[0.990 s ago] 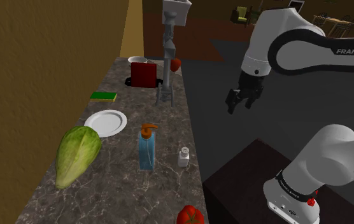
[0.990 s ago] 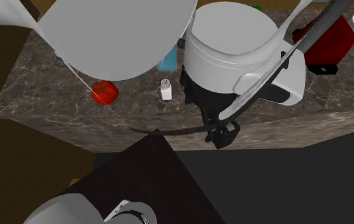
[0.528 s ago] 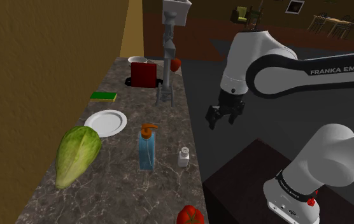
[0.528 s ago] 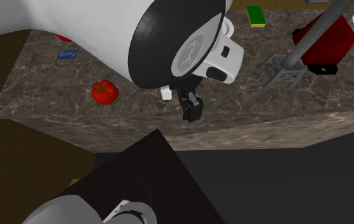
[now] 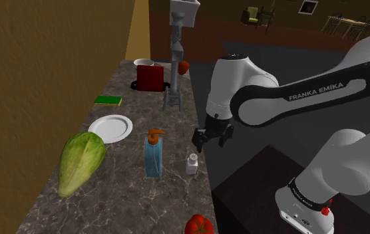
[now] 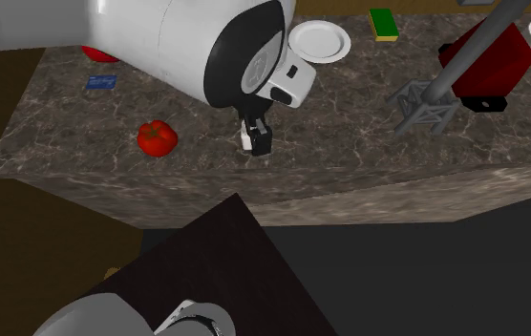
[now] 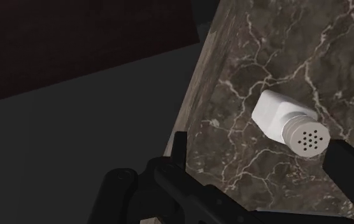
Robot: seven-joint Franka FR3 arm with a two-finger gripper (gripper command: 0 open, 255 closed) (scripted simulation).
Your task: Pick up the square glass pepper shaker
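Two black jaws stood wide apart and held nothing, hanging at the end of the white arm (image 5: pixel 257 100) over the near edge of the tabletop (image 5: pixel 120 199), a dark marbled slab with pale veins. The pepper shaker (image 5: pixel 191 163) stood upright on that slab close to its edge, a small white square body under a grey cap. In the shoulder view it sat just below the jaws and slightly to their left, apart from them. The wrist view looked down on the shaker (image 7: pixel 288 121) ahead of the fingers, its cap dotted with black holes; neither finger touched it, and it seemed nearer one finger than the other. In the second exterior view the jaws covered most of the shaker, so their height above it was hard to judge.

Just beside the shaker, on the shoulder view's left, stood a blue soap bottle (image 5: pixel 154 154) with an orange pump. Further left lay a large green lettuce (image 5: pixel 80 161), and beyond it a white plate (image 5: pixel 110 127), a green sponge (image 5: pixel 108 101) and a red box (image 5: pixel 151 78). A red tomato (image 5: pixel 198 226) sat near the edge, well apart from the shaker.
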